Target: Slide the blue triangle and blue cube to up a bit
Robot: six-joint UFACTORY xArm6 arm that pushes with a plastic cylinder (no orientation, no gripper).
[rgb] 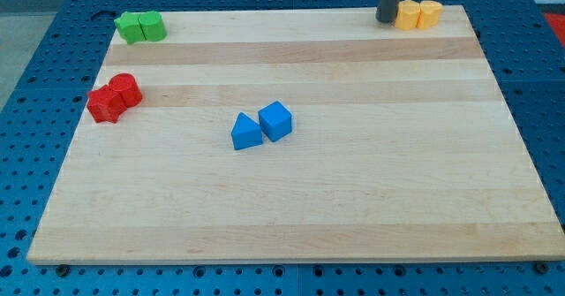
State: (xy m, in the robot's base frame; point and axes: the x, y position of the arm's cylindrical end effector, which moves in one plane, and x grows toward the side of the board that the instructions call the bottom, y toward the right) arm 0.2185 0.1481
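Two blue blocks sit touching near the middle of the wooden board (353,199), the blue triangle (246,132) on the left and the blue cube (275,120) just right and slightly farther. My tip (387,19) is down at the far right edge, a bare rod holding nothing, just left of two yellow blocks (418,14) and well apart from the blue pair. Two green blocks (140,26) huddle in the far left corner, and two red blocks (115,97) sit at the left edge.
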